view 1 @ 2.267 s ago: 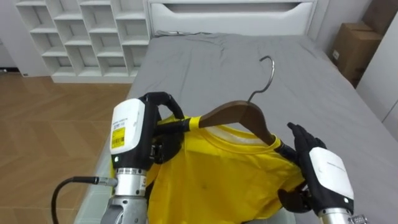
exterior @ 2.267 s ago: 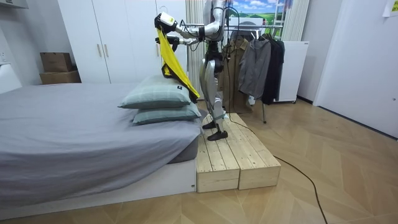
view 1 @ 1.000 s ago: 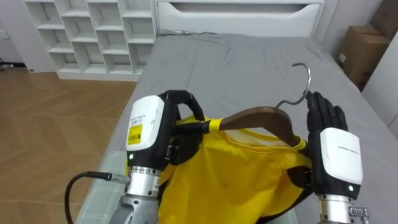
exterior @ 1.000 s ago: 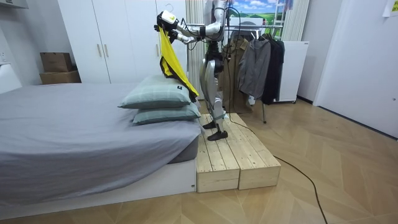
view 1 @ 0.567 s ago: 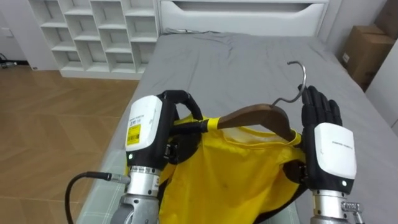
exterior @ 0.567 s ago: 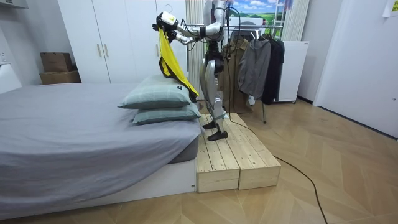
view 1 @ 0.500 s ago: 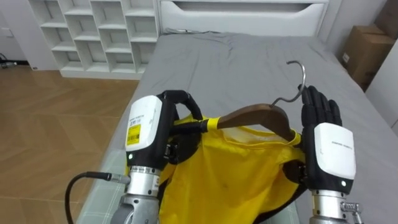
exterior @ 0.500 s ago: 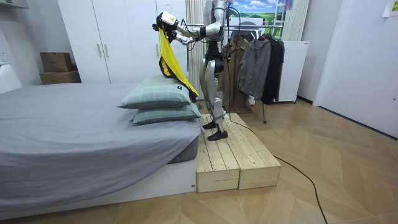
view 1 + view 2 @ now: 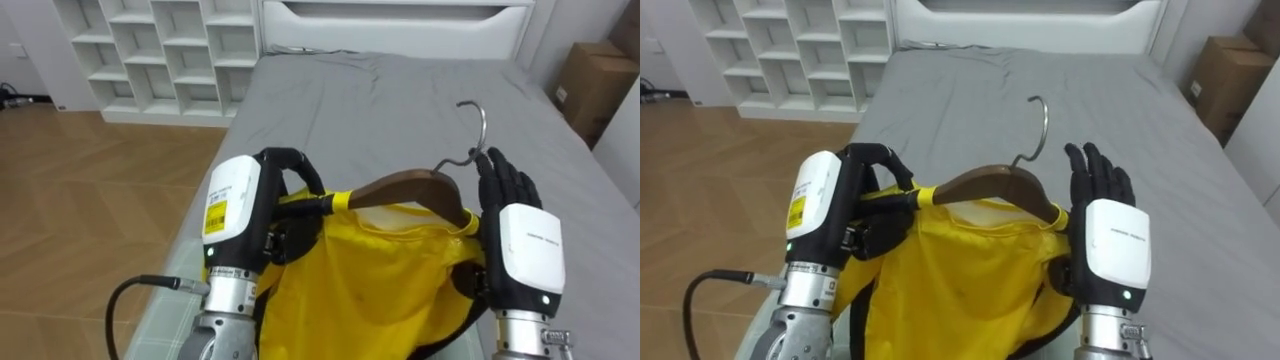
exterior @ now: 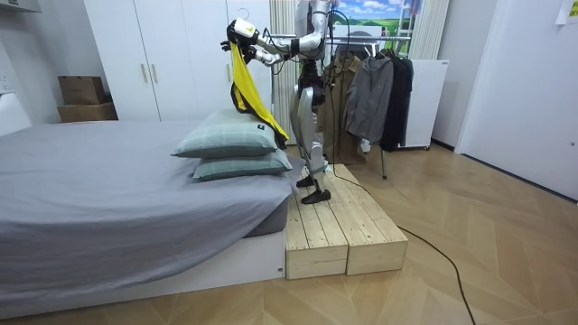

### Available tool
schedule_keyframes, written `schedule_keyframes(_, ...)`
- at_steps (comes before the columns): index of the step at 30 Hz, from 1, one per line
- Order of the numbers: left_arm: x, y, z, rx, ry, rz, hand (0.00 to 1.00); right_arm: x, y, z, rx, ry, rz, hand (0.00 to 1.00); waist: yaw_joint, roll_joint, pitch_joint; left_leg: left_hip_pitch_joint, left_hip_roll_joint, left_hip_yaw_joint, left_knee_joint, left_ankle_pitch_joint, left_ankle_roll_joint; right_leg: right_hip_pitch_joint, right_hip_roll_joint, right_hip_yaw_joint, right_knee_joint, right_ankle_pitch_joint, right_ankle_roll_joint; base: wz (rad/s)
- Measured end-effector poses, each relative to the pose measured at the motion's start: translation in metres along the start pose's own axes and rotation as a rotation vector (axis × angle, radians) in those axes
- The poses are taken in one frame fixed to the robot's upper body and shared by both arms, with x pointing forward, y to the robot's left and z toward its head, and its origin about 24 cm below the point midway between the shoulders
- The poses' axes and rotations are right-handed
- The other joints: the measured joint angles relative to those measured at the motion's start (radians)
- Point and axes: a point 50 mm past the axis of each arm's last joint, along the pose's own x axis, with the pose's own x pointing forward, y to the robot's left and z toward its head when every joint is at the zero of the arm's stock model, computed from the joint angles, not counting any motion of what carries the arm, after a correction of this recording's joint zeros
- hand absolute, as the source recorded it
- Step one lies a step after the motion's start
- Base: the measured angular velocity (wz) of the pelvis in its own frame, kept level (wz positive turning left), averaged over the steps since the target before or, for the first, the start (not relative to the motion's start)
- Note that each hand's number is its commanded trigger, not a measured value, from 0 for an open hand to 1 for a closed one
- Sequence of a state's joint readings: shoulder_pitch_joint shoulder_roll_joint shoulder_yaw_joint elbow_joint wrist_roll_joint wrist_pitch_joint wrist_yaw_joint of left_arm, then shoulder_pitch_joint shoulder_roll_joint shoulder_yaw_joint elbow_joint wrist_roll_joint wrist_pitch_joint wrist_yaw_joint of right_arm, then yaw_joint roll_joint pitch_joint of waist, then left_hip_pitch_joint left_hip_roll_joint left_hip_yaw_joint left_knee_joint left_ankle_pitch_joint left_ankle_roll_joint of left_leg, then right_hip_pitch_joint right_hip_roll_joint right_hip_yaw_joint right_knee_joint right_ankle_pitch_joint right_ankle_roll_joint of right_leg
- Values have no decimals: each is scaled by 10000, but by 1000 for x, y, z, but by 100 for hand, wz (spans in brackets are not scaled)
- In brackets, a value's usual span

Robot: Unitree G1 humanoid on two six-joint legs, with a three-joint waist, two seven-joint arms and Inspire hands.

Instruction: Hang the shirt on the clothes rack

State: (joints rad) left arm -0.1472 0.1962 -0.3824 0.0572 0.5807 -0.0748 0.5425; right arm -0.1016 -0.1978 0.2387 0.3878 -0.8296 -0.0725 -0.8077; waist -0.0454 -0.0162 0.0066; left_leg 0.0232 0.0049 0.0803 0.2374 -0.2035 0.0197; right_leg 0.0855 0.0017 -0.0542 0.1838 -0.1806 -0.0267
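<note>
Item: yellow shirt on a brown wooden hanger, held up in the air between both hands, over the near end of the bed.

- Hanger: shirt collar sits round its neck, and the cloth hangs down slack below. The metal hook stands up free, with nothing on it.
- Left hand: fingers curled tight over the hanger's left end, with the shirt's shoulder gathered in the same grip.
- Right hand: fingers straight and pointing up, just beside the hook's stem. The palm faces the hanger's right end and the shirt's shoulder. Whether the thumb, low down at the cloth, pinches anything I cannot tell.
- Robot: stands upright on a wooden platform at the foot of the bed, both arms raised toward the room view's left. The shirt hangs above two stacked pillows.
- Bed: grey cover, white headboard at the far end.
- White cubby shelf: against the far wall, left of the bed.
- Cardboard box: right of the bed.
- Clothes rack: just behind the robot, hung with dark garments.
- White wardrobe: along the wall at the room view's left.
</note>
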Motion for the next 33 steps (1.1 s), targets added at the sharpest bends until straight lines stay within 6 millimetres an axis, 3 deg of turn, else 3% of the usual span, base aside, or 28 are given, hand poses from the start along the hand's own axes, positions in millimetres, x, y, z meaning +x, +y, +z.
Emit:
schedule_keyframes(11,1,0,-3,153,248,-247,100,-3,9,-9,5,645,544,100,35,-105,20,-30,-3,1,1,0,0,-11,-5,-14,-20,0,0,0)
schedule_keyframes(33,2,3,-9,403,641,-294,100,-7,14,-7,94,512,1038,100,-77,-15,10,-50,-1,10,18,0,0,1,-14,-47,-26,1,0,0)
